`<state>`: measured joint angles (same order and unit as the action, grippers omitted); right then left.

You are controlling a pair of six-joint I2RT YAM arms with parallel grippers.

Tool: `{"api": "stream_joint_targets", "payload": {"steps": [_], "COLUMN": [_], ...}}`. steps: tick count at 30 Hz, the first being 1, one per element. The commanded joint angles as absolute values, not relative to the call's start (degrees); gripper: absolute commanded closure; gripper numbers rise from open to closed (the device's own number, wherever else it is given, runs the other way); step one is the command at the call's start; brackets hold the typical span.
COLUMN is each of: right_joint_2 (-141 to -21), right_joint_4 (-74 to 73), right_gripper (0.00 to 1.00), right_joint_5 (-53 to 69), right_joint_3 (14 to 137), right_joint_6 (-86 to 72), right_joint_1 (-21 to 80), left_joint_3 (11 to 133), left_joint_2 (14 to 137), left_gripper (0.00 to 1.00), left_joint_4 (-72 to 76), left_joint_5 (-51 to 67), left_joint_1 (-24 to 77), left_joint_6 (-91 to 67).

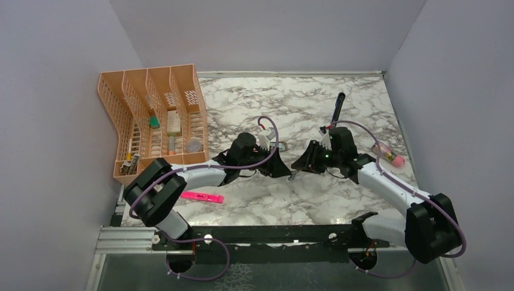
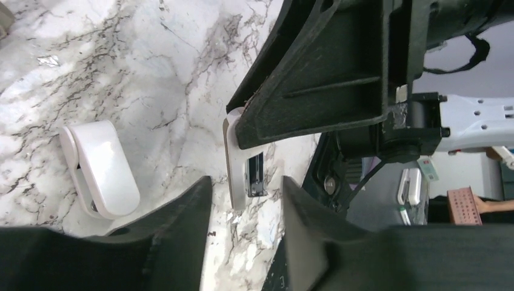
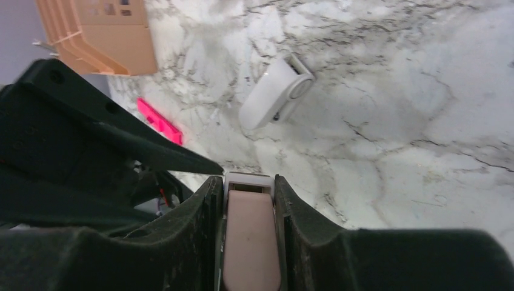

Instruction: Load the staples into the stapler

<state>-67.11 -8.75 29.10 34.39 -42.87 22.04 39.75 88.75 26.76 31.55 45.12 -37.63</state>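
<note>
My right gripper (image 3: 248, 182) is shut on a peach-pink piece (image 3: 251, 242) set in a white frame (image 2: 236, 163), with a finger pressed against each side. In the left wrist view a small silvery-grey block (image 2: 255, 176), seemingly the staples, sits in a slot of that frame. My left gripper (image 2: 245, 188) is open, and its fingertips stand apart on either side of the frame's lower end. Both grippers meet at mid-table, left (image 1: 280, 168) and right (image 1: 300, 165). A slim dark stick-like thing is just behind my right gripper. A small pinkish-red and white box (image 1: 388, 156) lies at the right.
A white capsule-shaped piece (image 2: 103, 167) lies on the marble just beyond the grippers, also seen in the right wrist view (image 3: 273, 94). A pink highlighter (image 1: 202, 197) lies near the left arm. An orange file organizer (image 1: 151, 115) stands at the back left.
</note>
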Motion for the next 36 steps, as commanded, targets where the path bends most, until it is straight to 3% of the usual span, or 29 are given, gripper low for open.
{"api": "stream_joint_targets", "payload": {"steps": [1, 4, 8, 14, 36], "right_joint_2": [-68.47, -69.34, -70.31, -77.60, -91.84], "right_joint_4": [-16.34, -22.67, -28.07, -31.74, -33.14], "right_gripper": [0.73, 0.73, 0.73, 0.73, 0.67], "right_joint_5": [21.66, 15.03, 7.49, 1.54, -6.11], "right_joint_3": [38.09, 42.06, 45.37, 49.26, 55.18], "right_joint_6": [-39.13, -35.34, -31.47, -28.13, -22.94], "right_joint_1": [21.97, 21.97, 21.97, 21.97, 21.97], "left_joint_3": [38.64, 39.51, 42.78, 47.34, 48.18], "left_joint_2": [87.63, 86.31, 84.27, 82.40, 85.85], "left_gripper": [0.44, 0.31, 0.25, 0.24, 0.24], "left_joint_4": [27.83, 21.59, 10.79, -0.48, -5.72], "left_joint_5": [26.81, 21.26, 11.81, 0.51, 3.26], "left_joint_1": [45.22, 45.22, 45.26, 45.11, 45.18], "left_joint_6": [-34.54, -31.41, -26.53, -23.56, -22.59]}}
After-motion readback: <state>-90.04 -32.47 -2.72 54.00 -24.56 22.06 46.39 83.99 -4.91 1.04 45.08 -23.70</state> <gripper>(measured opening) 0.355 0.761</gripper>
